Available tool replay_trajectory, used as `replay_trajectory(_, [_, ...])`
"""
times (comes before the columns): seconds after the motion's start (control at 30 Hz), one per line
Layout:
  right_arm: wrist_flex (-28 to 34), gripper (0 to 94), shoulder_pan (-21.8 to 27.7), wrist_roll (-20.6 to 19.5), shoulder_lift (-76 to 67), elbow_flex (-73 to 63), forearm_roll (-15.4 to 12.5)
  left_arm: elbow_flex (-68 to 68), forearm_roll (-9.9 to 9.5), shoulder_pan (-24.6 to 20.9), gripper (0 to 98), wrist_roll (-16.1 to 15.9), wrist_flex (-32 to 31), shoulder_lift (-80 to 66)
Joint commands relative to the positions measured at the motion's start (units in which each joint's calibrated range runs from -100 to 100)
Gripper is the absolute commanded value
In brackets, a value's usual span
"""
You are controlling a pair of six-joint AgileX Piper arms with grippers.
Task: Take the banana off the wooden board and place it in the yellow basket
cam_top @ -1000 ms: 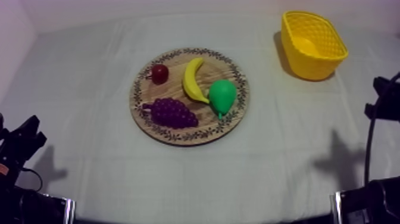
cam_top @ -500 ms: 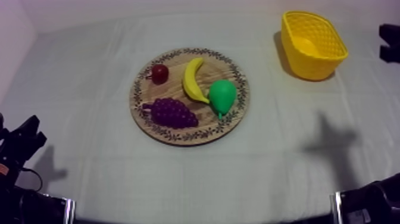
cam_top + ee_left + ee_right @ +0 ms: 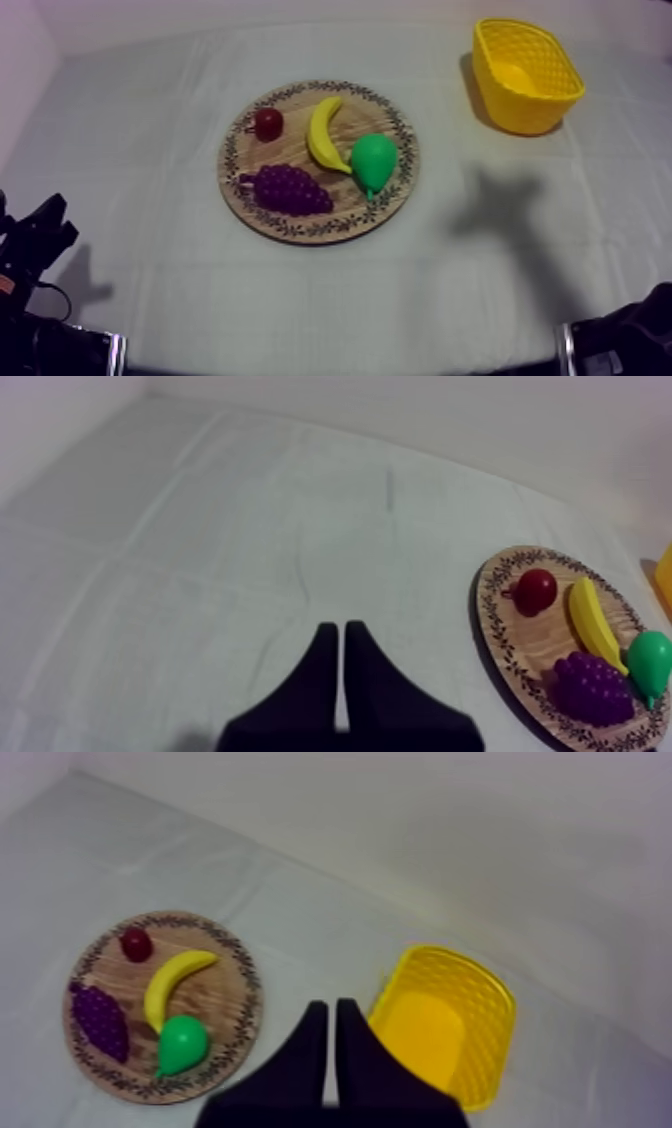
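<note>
The yellow banana (image 3: pixel 323 133) lies on the round wooden board (image 3: pixel 408 150) at mid-table, between a small red fruit (image 3: pixel 267 123) and a green pear (image 3: pixel 373 163). Purple grapes (image 3: pixel 288 190) rest at the board's near side. The yellow basket (image 3: pixel 525 75) stands at the far right. My right gripper (image 3: pixel 330 1005) is shut on nothing and hangs high over the cloth, out of the top view, past its right edge. My left gripper (image 3: pixel 338 628) is shut on nothing, low at the table's left, well away from the board (image 3: pixel 520 646) and banana (image 3: pixel 595 626).
A dark shadow (image 3: pixel 500 208) lies on the cloth right of the board. My left arm (image 3: pixel 35 240) sits at the near left edge, and part of the right arm (image 3: pixel 620 340) at the near right corner. Bare cloth surrounds the board.
The right arm rose along the top view's right edge and passed out of it. Its shadow slid left across the cloth toward the board. Fruit, basket and left arm stayed put.
</note>
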Motion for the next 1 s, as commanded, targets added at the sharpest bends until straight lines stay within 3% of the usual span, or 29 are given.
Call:
replay_trajectory(0.0, [2.4, 0.6, -2.3, -0.3, 3.5, -6.0, 0.3, 0.0, 0.0, 0.0, 0.0, 0.0, 0.0, 0.0])
replay_trajectory(0.4, [11.8, 0.6, -12.3, -5.0, 14.4, -15.2, 2.3, 0.0, 0.0, 0.0, 0.0, 0.0, 0.0, 0.0])
replay_trajectory(0.97, [13.1, 0.4, -15.9, -8.4, 19.5, -17.4, 4.3, 0.0, 0.0, 0.0, 0.0, 0.0, 0.0, 0.0])
